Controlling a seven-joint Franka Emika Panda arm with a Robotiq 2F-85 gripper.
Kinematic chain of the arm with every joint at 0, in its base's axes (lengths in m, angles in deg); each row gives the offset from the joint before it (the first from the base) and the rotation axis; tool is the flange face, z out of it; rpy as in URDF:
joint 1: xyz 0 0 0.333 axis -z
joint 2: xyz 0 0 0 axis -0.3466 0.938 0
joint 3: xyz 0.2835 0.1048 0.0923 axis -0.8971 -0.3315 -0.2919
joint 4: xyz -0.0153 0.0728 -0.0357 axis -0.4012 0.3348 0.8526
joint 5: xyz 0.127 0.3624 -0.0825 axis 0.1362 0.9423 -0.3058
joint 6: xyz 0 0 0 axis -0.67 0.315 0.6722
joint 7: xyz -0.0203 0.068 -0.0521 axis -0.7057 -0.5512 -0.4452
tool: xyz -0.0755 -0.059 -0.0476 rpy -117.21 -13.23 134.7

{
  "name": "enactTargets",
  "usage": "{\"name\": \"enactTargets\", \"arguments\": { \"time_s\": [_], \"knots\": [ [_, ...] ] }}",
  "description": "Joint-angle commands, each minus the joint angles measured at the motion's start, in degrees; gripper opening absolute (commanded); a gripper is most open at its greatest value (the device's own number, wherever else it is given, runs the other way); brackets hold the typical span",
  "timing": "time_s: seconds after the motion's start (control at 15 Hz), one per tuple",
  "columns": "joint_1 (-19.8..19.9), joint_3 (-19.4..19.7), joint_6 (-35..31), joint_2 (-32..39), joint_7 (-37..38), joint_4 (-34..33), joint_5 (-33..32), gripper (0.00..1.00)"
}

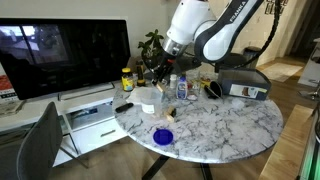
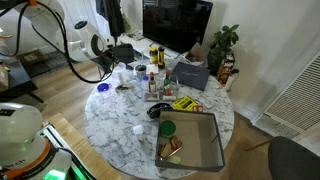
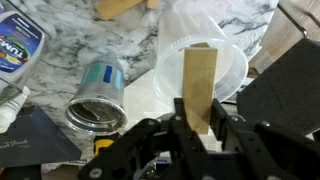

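In the wrist view my gripper (image 3: 199,118) is shut on a flat tan wooden stick (image 3: 198,80), which points out over a translucent white plastic cup (image 3: 205,45) lying just beyond the fingers. A small clear container with a blue label (image 3: 98,95) is left of the cup. In both exterior views the gripper (image 1: 159,68) (image 2: 118,57) hangs low over the clutter at the back of the round marble table (image 1: 225,130).
A blue lid (image 1: 163,136), bottles (image 1: 181,88), a yellow jar (image 1: 127,79), a grey box (image 1: 245,83) and a grey tray (image 2: 195,140) sit on the table. A monitor (image 1: 65,55) and plant (image 1: 152,45) stand behind. A chair (image 1: 35,150) is near.
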State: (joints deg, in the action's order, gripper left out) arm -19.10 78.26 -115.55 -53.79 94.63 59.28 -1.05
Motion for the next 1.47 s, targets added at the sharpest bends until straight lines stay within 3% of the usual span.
{"name": "enactTargets", "arguments": {
  "time_s": [0.0, 0.53, 0.93, 1.0, 1.13, 1.4],
  "knots": [
    [1.52, -0.62, -5.41, 2.65, -1.3, -0.94, -0.29, 0.07],
    [9.22, -7.61, -10.86, 10.2, -2.47, -7.43, -0.02, 0.07],
    [12.38, -10.45, -8.9, 15.18, -2.73, -14.01, -0.37, 0.07],
    [12.59, -10.64, -8.48, 15.42, -2.89, -14.49, -0.53, 0.53],
    [13.36, -11.57, -7.54, 14.95, -2.62, -14.3, -0.35, 0.6],
    [12.25, -10.5, -5.24, 10.12, -0.92, -9.94, 0.46, 0.92]
  ]
}}
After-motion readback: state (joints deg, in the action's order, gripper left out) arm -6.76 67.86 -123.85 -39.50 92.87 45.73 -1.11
